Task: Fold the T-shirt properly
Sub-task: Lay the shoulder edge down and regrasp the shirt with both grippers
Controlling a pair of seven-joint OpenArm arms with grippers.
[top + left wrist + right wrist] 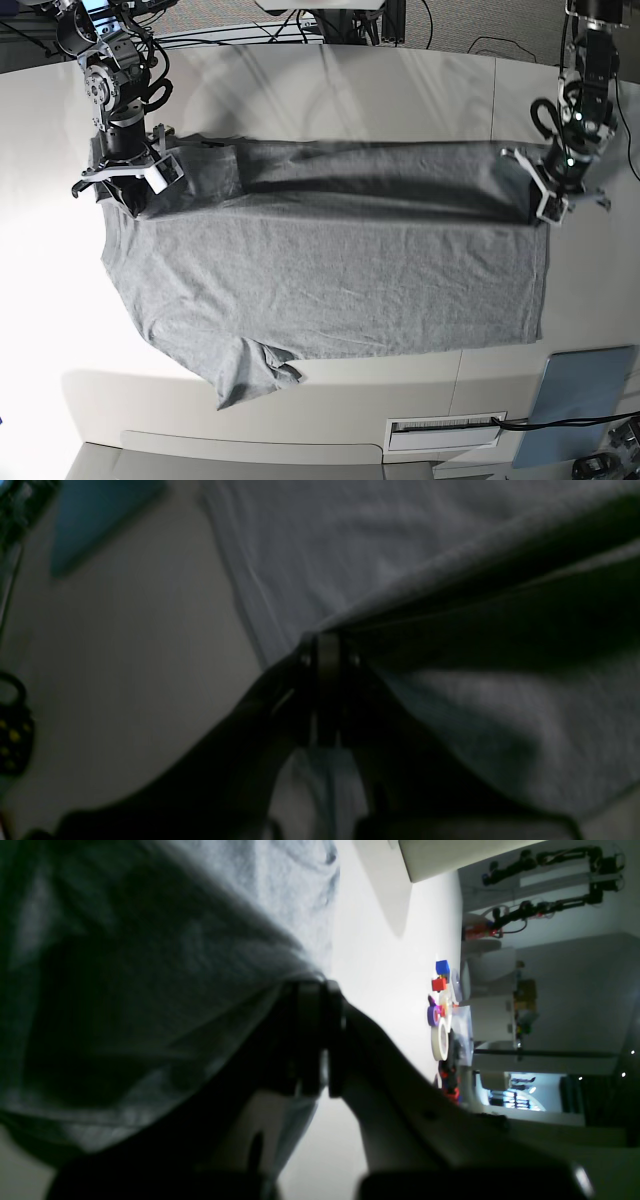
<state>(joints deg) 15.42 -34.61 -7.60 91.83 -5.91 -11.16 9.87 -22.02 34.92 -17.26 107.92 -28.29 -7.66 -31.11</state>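
Pinching the far edge of the T-shirt [330,270], the left gripper [553,190] and right gripper [128,177] are both clenched on cloth, the shirt spread across the table [330,90]. The fold probably goes best if both carry the edge toward the near hem level and together, keeping it taut.

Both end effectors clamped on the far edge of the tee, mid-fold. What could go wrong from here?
1. Each end effector, left and right, holds only a small pinch of the T-shirt; a slip would likely drop the lifted edge.
2. The near sleeve lies crumpled, so it may get folded under untidily.
3. The lifted edge sags between the arms and may land creased or skewed.
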